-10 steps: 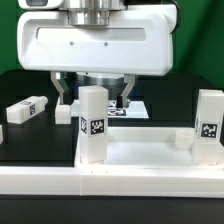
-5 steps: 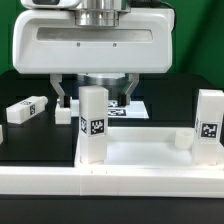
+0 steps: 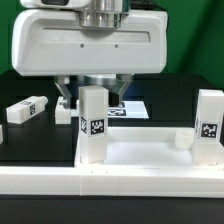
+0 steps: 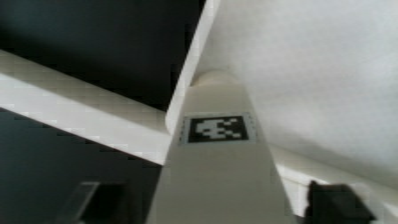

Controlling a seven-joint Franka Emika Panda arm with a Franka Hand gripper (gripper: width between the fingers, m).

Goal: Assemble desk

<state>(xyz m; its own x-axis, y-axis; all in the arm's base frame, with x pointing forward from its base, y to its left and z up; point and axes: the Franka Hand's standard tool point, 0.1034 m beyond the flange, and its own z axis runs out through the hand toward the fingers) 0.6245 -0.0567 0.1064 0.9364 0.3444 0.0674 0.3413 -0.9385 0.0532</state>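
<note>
The tabletop (image 3: 150, 148) is lying across the lower frame on the black worktop (image 3: 30, 140). The tool (image 3: 94, 101) is hanging over its left corner, jaws mostly open, straddling the upright leg (image 3: 93, 125) without gripping; the leg's long axis is pointing straight up between them.

Wrist (image 3: 88, 45) low, jaws parted, pointing down

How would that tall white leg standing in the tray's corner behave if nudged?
The leg looks like a rigid plastic block, so it probably won't bend. Tall and narrow, it might tip if pushed near its top, unless the tabletop holds its foot. Its smooth flat sides could slip in the gripper.
</note>
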